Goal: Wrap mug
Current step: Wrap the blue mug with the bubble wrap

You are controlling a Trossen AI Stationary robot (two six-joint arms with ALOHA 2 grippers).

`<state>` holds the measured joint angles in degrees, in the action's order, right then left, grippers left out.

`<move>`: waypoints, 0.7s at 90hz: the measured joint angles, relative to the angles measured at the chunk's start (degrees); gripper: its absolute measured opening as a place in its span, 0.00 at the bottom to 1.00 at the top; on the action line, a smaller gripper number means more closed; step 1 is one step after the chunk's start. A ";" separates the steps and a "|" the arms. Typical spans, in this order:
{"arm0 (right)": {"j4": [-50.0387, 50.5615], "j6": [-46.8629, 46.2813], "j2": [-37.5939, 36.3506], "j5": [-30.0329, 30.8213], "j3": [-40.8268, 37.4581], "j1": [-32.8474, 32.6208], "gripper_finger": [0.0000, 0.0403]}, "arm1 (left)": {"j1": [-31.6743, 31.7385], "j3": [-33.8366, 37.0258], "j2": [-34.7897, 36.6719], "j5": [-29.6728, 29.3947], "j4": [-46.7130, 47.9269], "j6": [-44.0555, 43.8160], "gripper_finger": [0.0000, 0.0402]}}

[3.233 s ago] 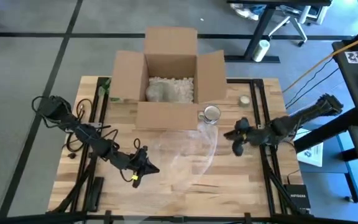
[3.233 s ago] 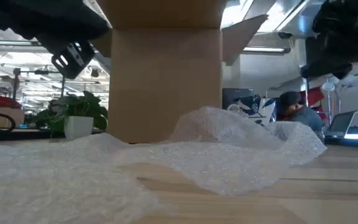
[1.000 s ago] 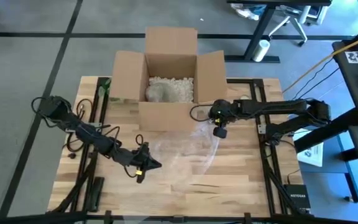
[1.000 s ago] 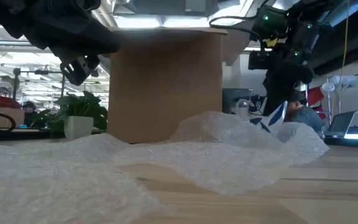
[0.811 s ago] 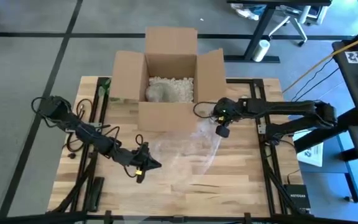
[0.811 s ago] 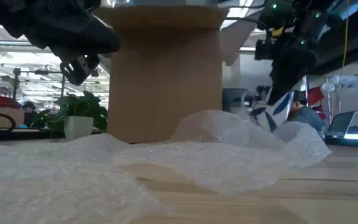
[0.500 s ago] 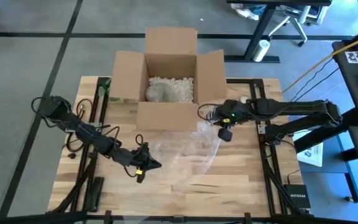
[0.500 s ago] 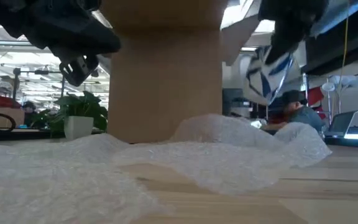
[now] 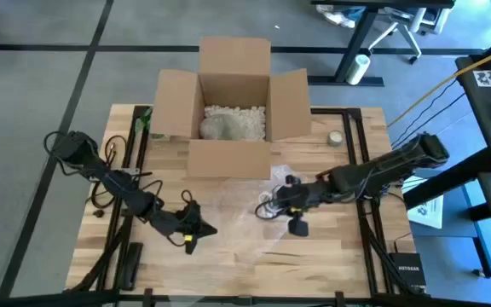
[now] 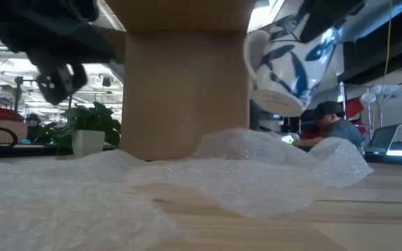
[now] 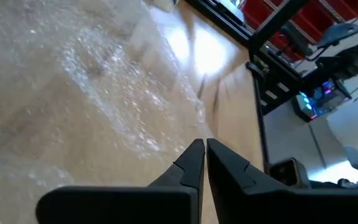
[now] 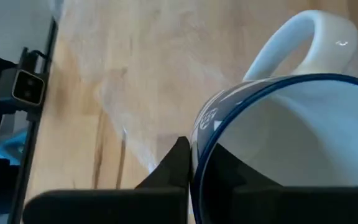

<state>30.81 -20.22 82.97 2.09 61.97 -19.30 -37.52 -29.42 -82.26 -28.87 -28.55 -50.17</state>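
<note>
A: Starting on the left — where is the left end effector (image 9: 196,230) sitting?

B: It is hanging over the near-left edge of the bubble wrap (image 9: 245,213), fingers pressed together on nothing.

A: And the mug (image 10: 289,64)?

B: The right end effector (image 9: 273,205) is pinching its rim, holding it tilted above the wrap (right arm nearer), so the sheet is lying directly below it.
</note>
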 joint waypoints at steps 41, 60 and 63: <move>-5.26 5.06 8.14 0.17 1.57 4.19 0.00 | -7.29 -2.40 -12.44 -7.78 2.60 -13.12 0.00; -5.76 6.19 8.88 0.05 1.64 4.68 0.00 | -4.68 -3.39 -15.46 -7.75 6.70 -15.01 0.00; -5.73 6.58 9.17 0.16 1.66 4.95 0.00 | -4.32 -3.41 -15.47 -7.58 7.82 -15.80 0.00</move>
<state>25.09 -13.64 92.14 2.25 63.64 -14.35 -41.84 -32.83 -97.73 -36.45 -20.73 -65.97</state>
